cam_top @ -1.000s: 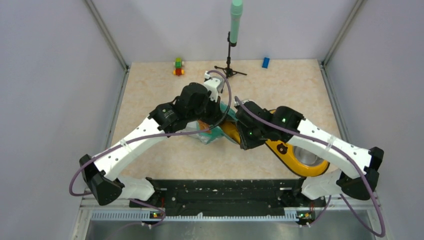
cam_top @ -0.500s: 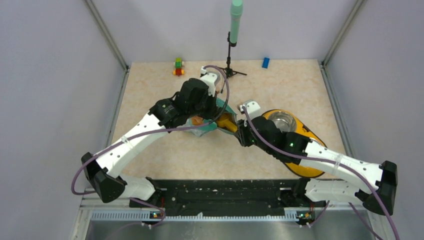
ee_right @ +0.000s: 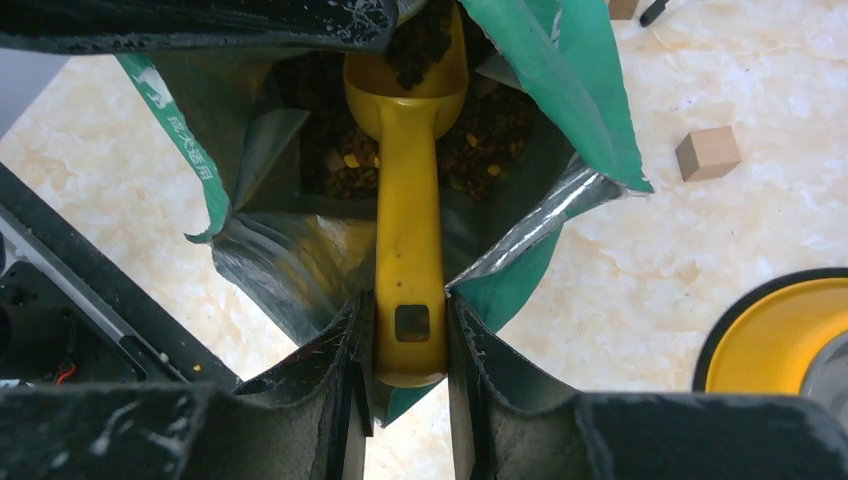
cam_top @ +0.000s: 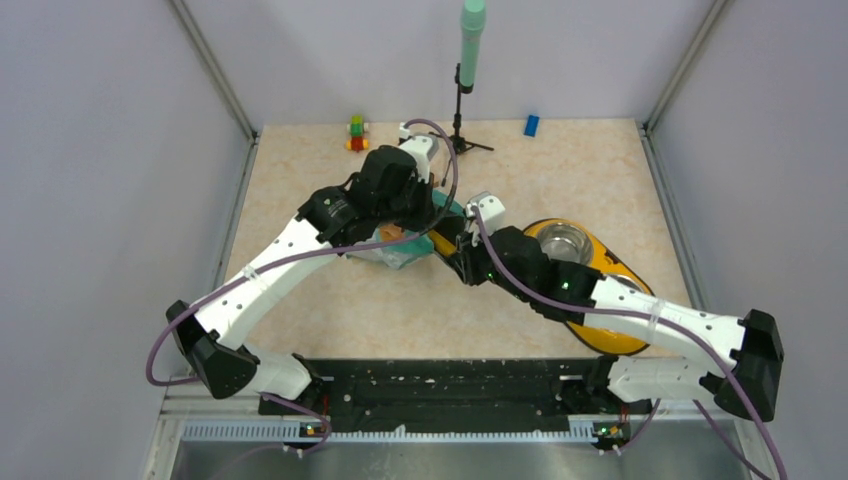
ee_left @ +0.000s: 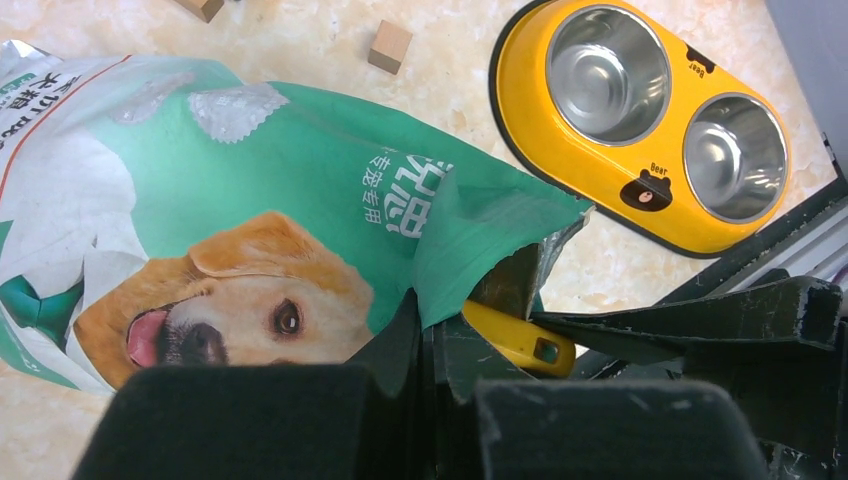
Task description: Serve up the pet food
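Note:
The teal-and-white pouch with the golden dog's face lies on the table, mouth open; it also shows in the top view. My left gripper is shut on the pouch's top edge. My right gripper is shut on the handle of a yellow scoop, whose bowl is inside the pouch among the brown kibble. The scoop handle also shows in the left wrist view. The yellow double bowl with two steel cups stands to the right, empty; it also shows in the top view.
Small tan wooden cubes lie on the table beside the pouch; one shows in the right wrist view. A microphone stand, a stack of coloured bricks and a blue brick stand at the back.
My right arm swung left and forward, uncovering the yellow bowl, and pushed the scoop into the pouch's mouth. My left arm shifted slightly toward the back with the pouch edge.

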You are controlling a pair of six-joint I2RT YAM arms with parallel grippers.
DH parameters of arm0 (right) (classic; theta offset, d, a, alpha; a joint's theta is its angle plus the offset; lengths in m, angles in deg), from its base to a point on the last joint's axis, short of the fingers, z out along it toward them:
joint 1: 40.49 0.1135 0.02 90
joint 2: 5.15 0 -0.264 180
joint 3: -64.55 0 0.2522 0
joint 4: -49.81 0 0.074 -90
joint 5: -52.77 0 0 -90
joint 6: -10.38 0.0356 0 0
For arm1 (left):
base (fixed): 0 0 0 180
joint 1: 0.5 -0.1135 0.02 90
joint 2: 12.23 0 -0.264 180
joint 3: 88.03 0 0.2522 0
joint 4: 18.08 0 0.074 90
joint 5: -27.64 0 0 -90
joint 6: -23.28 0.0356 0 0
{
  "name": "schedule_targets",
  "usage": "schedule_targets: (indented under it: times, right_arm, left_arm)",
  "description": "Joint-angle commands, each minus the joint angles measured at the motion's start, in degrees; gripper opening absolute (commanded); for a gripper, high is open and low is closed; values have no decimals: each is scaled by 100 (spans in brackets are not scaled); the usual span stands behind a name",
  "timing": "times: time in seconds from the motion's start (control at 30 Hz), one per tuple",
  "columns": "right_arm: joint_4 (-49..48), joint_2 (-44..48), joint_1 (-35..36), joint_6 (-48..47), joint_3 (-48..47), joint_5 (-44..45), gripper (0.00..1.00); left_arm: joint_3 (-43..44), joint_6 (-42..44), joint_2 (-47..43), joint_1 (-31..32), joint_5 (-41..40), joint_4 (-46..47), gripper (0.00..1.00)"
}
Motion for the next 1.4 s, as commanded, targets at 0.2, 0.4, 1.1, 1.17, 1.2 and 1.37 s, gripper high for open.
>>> schedule_targets:
  times: [0.2, 0.4, 1.1, 1.17, 1.2, 1.37]
  right_arm:
    - [-1307, 353, 39, -83, 544, -179, 0]
    - [-1926, 1070, 38, -200, 1010, -188, 0]
    - [-434, 1840, 38, -426, 950, -405, 0]
    - [-274, 1573, 53, -518, 701, -472, 0]
    - [-206, 1459, 51, -559, 591, -450, 0]
    - [293, 950, 88, -716, -7, -351, 0]
  left_arm:
    - [586, -540, -496, 118, 716, 1092, 0]
    - [575, -618, -562, 112, 408, 955, 0]
    - [633, -620, -654, 102, 183, 825, 0]
    - [660, -630, -639, 102, 195, 812, 0]
    - [685, -625, -639, 102, 191, 805, 0]
    - [770, -553, -574, 117, 195, 712, 0]
